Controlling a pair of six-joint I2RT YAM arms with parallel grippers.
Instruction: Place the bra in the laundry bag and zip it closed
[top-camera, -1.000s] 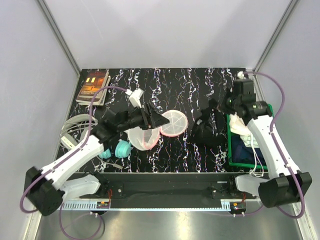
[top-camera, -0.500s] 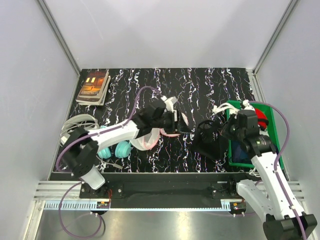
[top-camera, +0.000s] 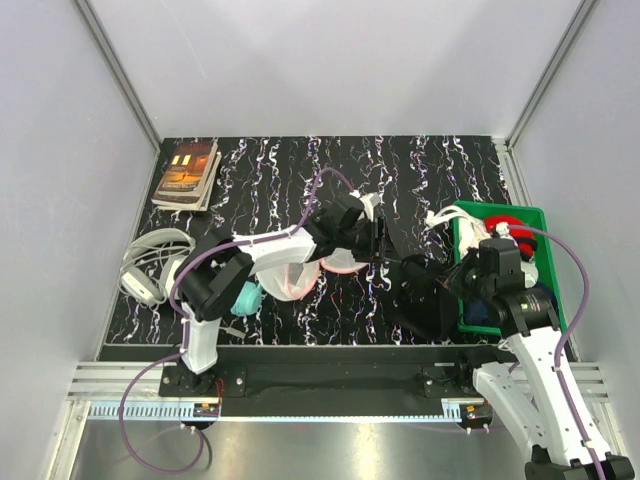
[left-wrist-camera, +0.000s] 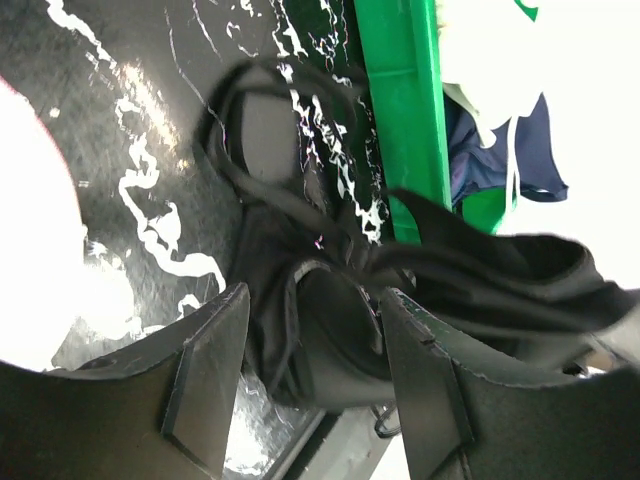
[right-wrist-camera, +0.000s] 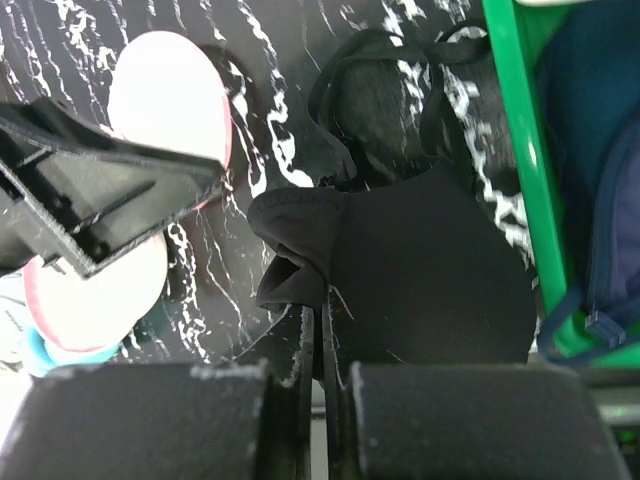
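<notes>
The bra (top-camera: 422, 300) is a limp black heap on the black marbled table, right of centre, beside the green bin. My right gripper (top-camera: 447, 283) is shut on its edge; in the right wrist view the closed fingers (right-wrist-camera: 322, 340) pinch a fold of the bra (right-wrist-camera: 430, 270). The laundry bag (top-camera: 290, 282) lies open left of centre, its two white halves with pink trim partly under my left arm; it also shows in the right wrist view (right-wrist-camera: 170, 95). My left gripper (top-camera: 383, 243) is open, just left of the bra. In the left wrist view the bra (left-wrist-camera: 330, 300) lies beyond the open gripper (left-wrist-camera: 315, 370).
A green bin (top-camera: 500, 208) with red, white and navy clothes stands at the right edge. Teal headphones (top-camera: 243, 297) lie left of the bag, a white cable coil (top-camera: 150, 262) farther left. Books (top-camera: 187, 172) sit at the far left corner.
My left arm has moved right and down from above the bag, close to the bra. My right arm has drawn back toward the near edge, holding the bra.
</notes>
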